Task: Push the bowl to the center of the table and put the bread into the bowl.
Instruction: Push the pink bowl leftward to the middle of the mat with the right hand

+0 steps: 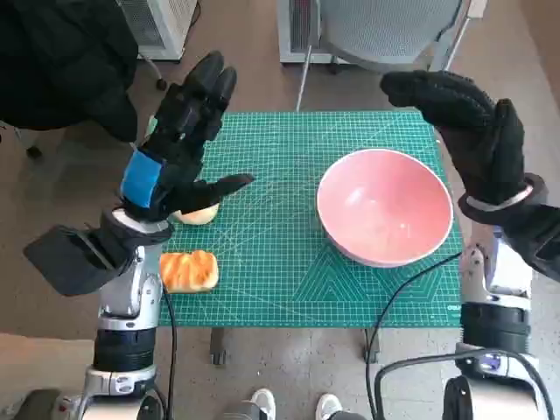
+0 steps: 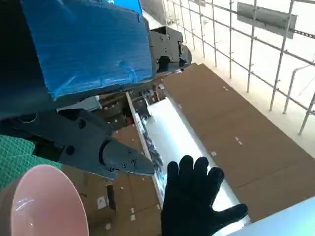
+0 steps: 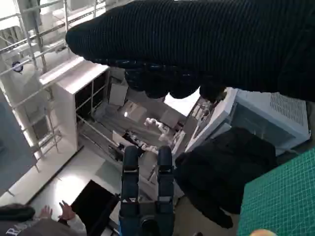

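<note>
On the green mat [image 1: 289,262] covering the surface, your bowl [image 1: 385,206] sat toward the right side, upright and pink, its rim close to the mat's right edge. The bread [image 1: 188,270] lay near the mat's left edge, orange-brown and glossy, well apart from the bowl. A second, paler roll [image 1: 198,213] lay just beyond it, partly hidden under your left robot hand [image 1: 179,140].

That left robot hand hung raised above the mat's left part, fingers stretched away from you and thumb stuck out toward the middle; it held nothing and its fingers were apart. Your right robot hand [image 1: 464,127] was raised too, above the far right corner of the mat and just past the bowl's rim, fingers spread and gripping nothing. You could see it again from the left wrist, splayed out beside the bowl's edge [image 2: 44,206]. I could not tell whether either robot hand touched anything; both looked lifted off the mat.

Between bread and bowl the mat showed only its grid lines. A black cable [image 1: 402,297] trailed over the mat's near right corner, just beside the bowl.

Around you: a dark jacket [image 1: 61,61] at the far left, a grey chair [image 1: 385,31] beyond the surface, a white unit [image 1: 157,26] beside it, and a pair of shoes [image 1: 293,407] on the floor at the near edge.
</note>
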`<state>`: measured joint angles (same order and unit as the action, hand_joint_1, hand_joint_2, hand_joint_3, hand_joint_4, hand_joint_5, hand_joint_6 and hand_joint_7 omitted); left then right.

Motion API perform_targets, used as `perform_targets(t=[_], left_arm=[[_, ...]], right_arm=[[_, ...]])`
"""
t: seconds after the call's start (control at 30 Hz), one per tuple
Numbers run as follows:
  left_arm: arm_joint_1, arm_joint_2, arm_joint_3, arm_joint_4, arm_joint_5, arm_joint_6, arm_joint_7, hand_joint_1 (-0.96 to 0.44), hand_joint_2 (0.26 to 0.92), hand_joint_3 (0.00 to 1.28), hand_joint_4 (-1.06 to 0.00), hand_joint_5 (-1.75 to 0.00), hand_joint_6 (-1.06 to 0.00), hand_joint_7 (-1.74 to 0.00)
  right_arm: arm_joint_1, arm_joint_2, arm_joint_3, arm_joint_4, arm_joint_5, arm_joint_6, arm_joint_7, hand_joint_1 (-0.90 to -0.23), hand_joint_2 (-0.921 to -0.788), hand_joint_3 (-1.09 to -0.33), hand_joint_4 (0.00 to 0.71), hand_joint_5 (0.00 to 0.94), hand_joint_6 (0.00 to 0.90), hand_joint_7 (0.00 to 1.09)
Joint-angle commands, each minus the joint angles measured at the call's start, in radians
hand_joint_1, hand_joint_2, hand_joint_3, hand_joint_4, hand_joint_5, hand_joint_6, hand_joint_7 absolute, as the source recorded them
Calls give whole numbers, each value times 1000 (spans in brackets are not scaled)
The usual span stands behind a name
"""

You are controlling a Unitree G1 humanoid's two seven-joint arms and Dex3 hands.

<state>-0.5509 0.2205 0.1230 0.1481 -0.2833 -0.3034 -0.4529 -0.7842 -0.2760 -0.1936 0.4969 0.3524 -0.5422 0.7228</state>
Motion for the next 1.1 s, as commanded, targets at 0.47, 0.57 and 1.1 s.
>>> perform_targets(t=[0.47,0.57,1.1], left_arm=[[0,13,3,2,-15,18,-21,-292,897,10,-57,0,1,-319],[-1,14,4,-1,-16,21,-22,-292,897,9,-56,0,1,-317],[-7,21,10,-10,-20,38,-27,-316,898,7,-55,0,1,-313]], right_arm=[[12,-31,-3,1,2,17,-1,-727,-921,-884,123,1,228,0],[13,-33,-2,1,0,17,-2,-737,-921,-882,123,1,226,0],[15,-30,3,-5,-2,29,-10,-764,-921,-880,123,1,224,0]])
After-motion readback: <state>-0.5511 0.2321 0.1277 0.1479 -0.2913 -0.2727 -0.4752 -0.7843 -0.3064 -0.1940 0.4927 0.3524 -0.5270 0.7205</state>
